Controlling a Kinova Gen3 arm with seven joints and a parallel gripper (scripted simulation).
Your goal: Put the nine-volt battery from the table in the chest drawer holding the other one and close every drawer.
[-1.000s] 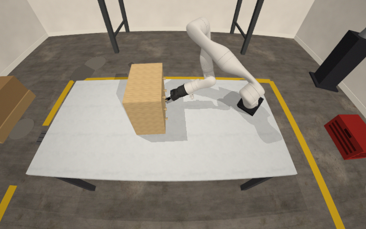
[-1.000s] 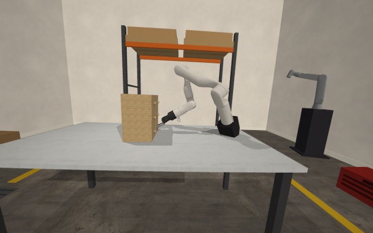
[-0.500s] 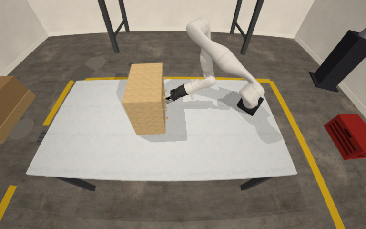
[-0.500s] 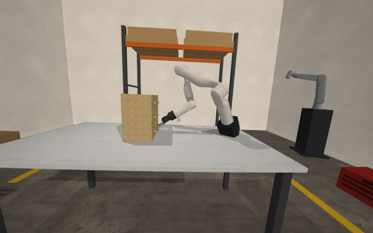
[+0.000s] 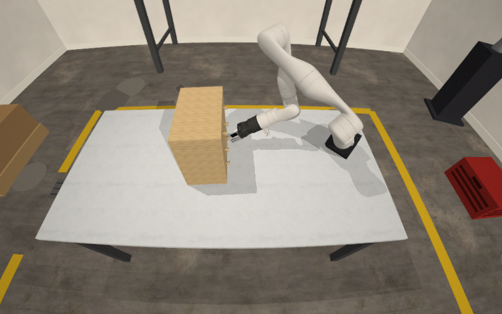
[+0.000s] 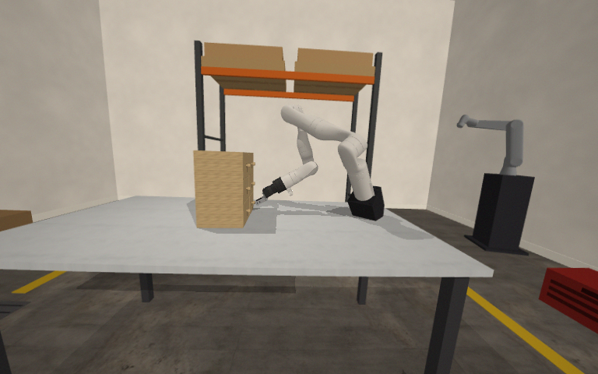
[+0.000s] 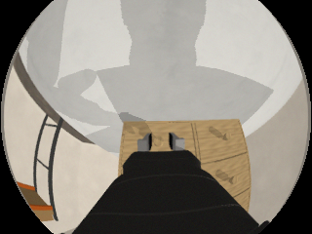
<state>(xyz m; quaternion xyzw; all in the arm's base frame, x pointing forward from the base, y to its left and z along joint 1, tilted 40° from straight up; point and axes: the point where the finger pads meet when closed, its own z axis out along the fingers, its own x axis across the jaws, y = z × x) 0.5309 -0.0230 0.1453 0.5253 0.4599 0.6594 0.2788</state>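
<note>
The small wooden chest [image 5: 199, 135] stands on the table at the back left, its front with several knobbed drawers facing the arm. All drawers look pushed in. My gripper [image 5: 233, 139] is open and holds nothing. Its fingertips are just in front of a low drawer knob [image 6: 251, 202]. It also shows in the exterior view [image 6: 258, 200] and the wrist view [image 7: 160, 140], close to the chest front [image 7: 195, 152]. I cannot tell whether the fingers touch the knob. The nine-volt battery is not visible in any view.
The arm's black base [image 5: 343, 142] sits on the table at the back right. A shelf rack with cardboard boxes [image 6: 286, 70] stands behind the table. A red crate [image 5: 477, 185] and another robot on a black pedestal [image 6: 500, 211] stand on the floor at the right.
</note>
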